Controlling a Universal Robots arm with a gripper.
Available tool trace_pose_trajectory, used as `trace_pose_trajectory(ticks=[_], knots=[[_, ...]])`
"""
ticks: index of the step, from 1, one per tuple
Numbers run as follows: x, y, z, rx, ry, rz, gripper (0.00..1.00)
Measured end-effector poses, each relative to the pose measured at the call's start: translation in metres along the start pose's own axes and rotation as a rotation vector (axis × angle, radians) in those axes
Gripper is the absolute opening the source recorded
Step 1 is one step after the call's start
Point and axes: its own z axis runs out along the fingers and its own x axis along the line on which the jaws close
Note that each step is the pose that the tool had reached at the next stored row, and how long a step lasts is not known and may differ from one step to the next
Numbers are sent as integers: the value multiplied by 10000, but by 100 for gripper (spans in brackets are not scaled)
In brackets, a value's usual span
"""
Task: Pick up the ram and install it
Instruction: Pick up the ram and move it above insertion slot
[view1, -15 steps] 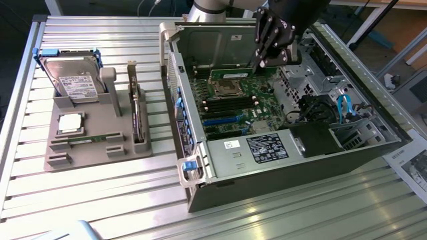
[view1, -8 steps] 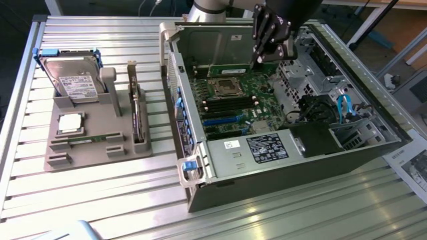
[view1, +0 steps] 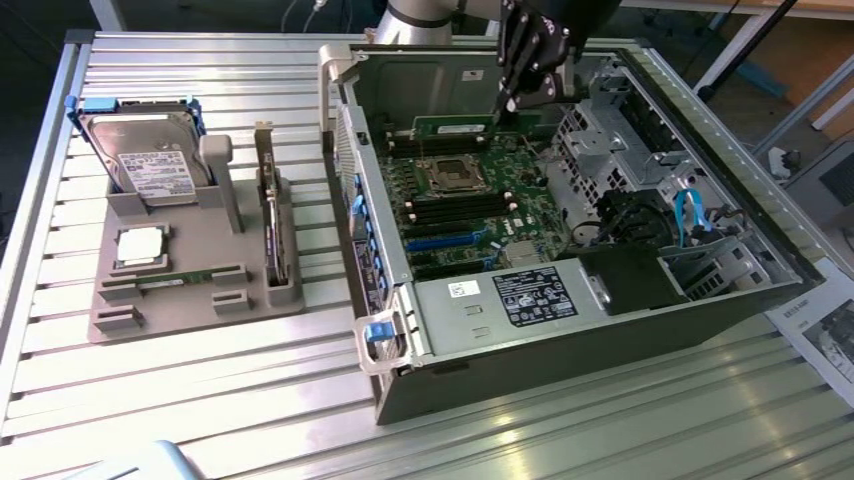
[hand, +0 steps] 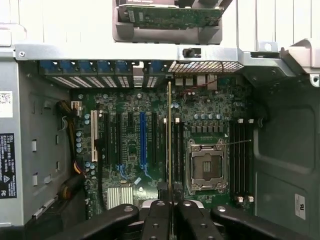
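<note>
- Gripper (view1: 509, 104) pinched narrow on the ram (view1: 451, 128), inside the open computer case (view1: 561, 330).
- The ram hangs on edge over the far end of the motherboard (view1: 467, 215), by the processor socket (view1: 451, 175).
- On the exterior view's left, a grey tray (view1: 200, 305) carries a hard drive (view1: 147, 160), a silver processor chip (view1: 140, 245) and a dark card on edge (view1: 274, 225).

1. I see the table (view1: 200, 400) as ribbed bare metal, bright with glare.
2. The holder (view1: 187, 300) looks to me like matt grey plastic.
3. The case (view1: 414, 85) is dull grey sheet metal, and its clip (view1: 380, 335) is blue plastic.
4. The motherboard (hand: 130, 130) is green and faintly glossy; its socket (hand: 206, 167) shines like polished metal.
5. The gripper (hand: 170, 192) is black with a soft sheen, and the ram (view1: 454, 127) is smooth green circuit board.
</note>
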Motion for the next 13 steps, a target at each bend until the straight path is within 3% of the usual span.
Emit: trace_pose_trajectory(ticks=[7, 13], knots=[[-214, -1, 35, 0, -1, 0, 12], [-225, -23, 36, 1, -2, 2, 12]])
